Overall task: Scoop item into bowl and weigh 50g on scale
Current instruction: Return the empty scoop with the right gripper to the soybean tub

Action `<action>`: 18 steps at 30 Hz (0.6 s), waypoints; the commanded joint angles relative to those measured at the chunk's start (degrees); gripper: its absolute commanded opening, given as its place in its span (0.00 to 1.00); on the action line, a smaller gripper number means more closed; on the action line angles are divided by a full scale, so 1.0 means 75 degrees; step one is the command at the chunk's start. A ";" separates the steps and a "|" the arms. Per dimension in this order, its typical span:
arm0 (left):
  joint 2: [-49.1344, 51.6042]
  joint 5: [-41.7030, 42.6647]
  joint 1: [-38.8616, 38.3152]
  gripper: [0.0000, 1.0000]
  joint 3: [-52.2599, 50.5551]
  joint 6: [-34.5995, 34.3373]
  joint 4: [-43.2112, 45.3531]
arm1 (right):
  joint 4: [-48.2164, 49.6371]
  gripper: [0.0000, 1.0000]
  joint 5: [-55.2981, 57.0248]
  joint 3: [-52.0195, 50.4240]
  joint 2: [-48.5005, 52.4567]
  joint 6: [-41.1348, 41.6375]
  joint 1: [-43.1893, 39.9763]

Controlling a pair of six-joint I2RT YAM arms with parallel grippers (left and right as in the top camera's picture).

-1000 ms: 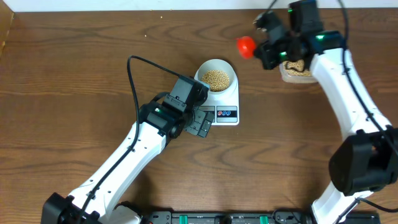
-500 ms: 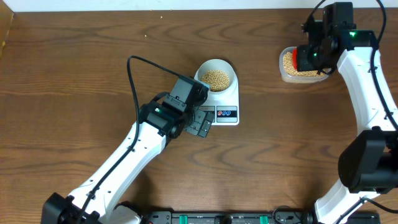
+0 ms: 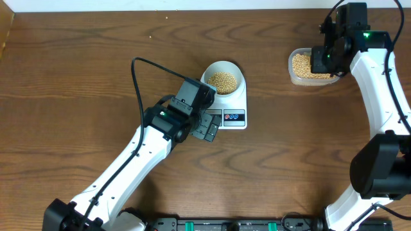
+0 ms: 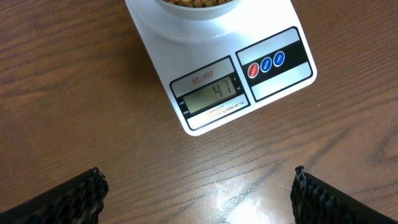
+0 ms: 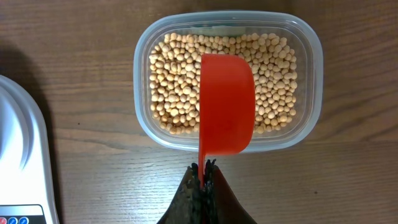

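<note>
The white bowl (image 3: pixel 223 77) holds a heap of tan beans (image 3: pixel 223 81) and sits on the white scale (image 3: pixel 235 117). In the left wrist view the scale (image 4: pixel 273 87) shows 47 on its display (image 4: pixel 211 94). My left gripper (image 4: pixel 198 190) is open over bare wood just in front of the scale, with nothing between its fingers. My right gripper (image 5: pixel 204 169) is shut on the handle of a red scoop (image 5: pixel 227 106). The scoop hangs over the beans (image 5: pixel 174 81) in the clear tub (image 5: pixel 311 74). In the overhead view the right gripper (image 3: pixel 322 59) covers the scoop.
The clear tub (image 3: pixel 297 77) stands at the back right of the wooden table, to the right of the scale. The left arm (image 3: pixel 138 160) lies diagonally across the table's middle, with a black cable (image 3: pixel 135 83) looping above it. The scale's edge (image 5: pixel 18 143) shows at left in the right wrist view.
My right arm has carried the red scoop rightward from the air left of the tub to above the tub's beans. The left arm and bowl have not moved.
</note>
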 commanded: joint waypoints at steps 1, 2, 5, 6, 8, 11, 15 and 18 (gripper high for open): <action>0.0061 -0.0017 0.0020 0.96 -0.0047 -0.0038 -0.0023 | -0.0047 0.01 0.0108 0.0131 -0.0076 0.0160 -0.0079; 0.0061 -0.0017 0.0020 0.96 -0.0047 -0.0038 -0.0020 | -0.0052 0.01 0.0108 0.0131 -0.0076 0.0160 -0.0079; 0.0061 -0.0017 0.0020 0.96 -0.0047 -0.0038 -0.0023 | -0.0061 0.01 0.0102 0.0131 -0.0076 0.0160 -0.0076; 0.0061 -0.0017 0.0020 0.96 -0.0047 -0.0038 -0.0023 | -0.0064 0.01 0.0076 0.0131 -0.0076 0.0157 -0.0076; 0.0061 -0.0017 0.0020 0.96 -0.0047 -0.0038 -0.0023 | -0.0114 0.01 0.0073 0.0131 -0.0076 0.0157 -0.0076; 0.0061 -0.0017 0.0020 0.96 -0.0047 -0.0038 -0.0023 | -0.0175 0.01 0.0076 0.0131 -0.0076 0.0157 -0.0076; 0.0061 -0.0017 0.0020 0.96 -0.0047 -0.0038 -0.0023 | -0.0195 0.01 -0.0015 0.0131 -0.0076 0.0157 -0.0076; 0.0061 -0.0017 0.0020 0.96 -0.0047 -0.0038 -0.0023 | -0.0195 0.01 -0.0061 0.0131 -0.0076 0.0157 -0.0076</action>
